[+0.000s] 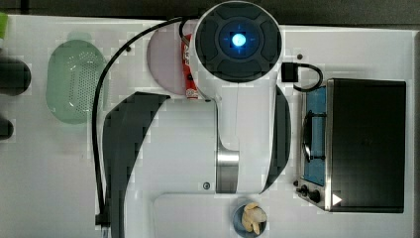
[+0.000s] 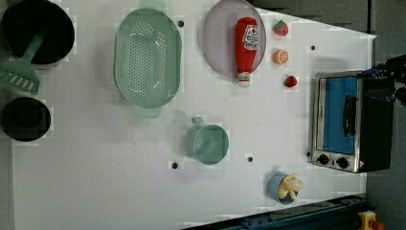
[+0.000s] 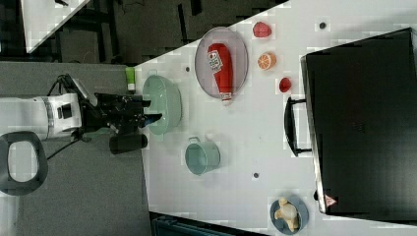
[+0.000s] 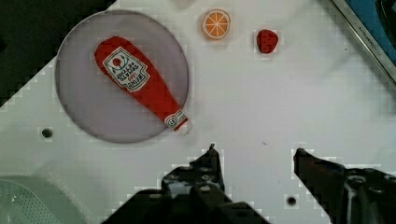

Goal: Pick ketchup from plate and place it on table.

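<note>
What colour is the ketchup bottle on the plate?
Red with a white label, clearest in the wrist view: ketchup bottle on the plate.

ketchup on the plate: white label with print, too blurred to read. Toaster oven: small red-and-white triangular warning sign at the corner next to its knobs. No other text legible.

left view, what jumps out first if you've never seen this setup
The red ketchup lying on the pale plate, its cap poking past the rim onto the white table. Next, the big green colander on the left view's left of the plate, and the toaster oven at the left view's right edge.
</note>
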`<move>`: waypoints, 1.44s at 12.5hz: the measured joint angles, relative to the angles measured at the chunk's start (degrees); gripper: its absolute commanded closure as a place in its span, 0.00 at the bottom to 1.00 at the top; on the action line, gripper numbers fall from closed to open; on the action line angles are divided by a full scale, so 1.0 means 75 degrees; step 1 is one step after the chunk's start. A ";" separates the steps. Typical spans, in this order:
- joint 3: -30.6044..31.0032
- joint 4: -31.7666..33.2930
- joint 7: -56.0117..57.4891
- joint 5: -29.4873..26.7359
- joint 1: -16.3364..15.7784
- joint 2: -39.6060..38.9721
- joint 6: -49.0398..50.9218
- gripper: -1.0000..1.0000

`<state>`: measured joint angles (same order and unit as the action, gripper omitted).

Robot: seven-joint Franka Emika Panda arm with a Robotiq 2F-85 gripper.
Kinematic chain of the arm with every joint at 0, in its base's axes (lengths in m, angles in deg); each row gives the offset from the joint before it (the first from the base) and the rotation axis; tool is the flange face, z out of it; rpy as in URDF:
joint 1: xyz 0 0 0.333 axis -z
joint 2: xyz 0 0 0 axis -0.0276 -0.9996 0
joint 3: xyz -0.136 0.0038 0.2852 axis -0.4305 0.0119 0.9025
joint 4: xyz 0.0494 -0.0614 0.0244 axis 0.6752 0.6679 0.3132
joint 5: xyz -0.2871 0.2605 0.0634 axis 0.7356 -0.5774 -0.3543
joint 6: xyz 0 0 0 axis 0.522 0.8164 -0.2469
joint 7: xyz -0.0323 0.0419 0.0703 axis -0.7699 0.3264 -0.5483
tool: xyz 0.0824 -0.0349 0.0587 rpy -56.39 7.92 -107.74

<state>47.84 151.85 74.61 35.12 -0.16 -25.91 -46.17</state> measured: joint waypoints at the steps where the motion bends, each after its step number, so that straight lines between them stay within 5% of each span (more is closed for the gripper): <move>1: 0.0271 0.0269 -0.0018 -0.0164 0.0297 0.0298 0.0625 0.21; 3: 0.0427 0.0776 -0.0168 -0.0180 0.0575 0.1132 0.1315 0.00; 8: 0.0584 0.0209 -0.0158 -0.0230 0.0665 0.1635 0.1257 0.00; 18: 0.1010 0.0477 0.1462 -0.0225 0.0727 -0.1525 -0.0715 0.00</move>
<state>55.41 155.44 85.58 33.43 5.29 -37.35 -51.54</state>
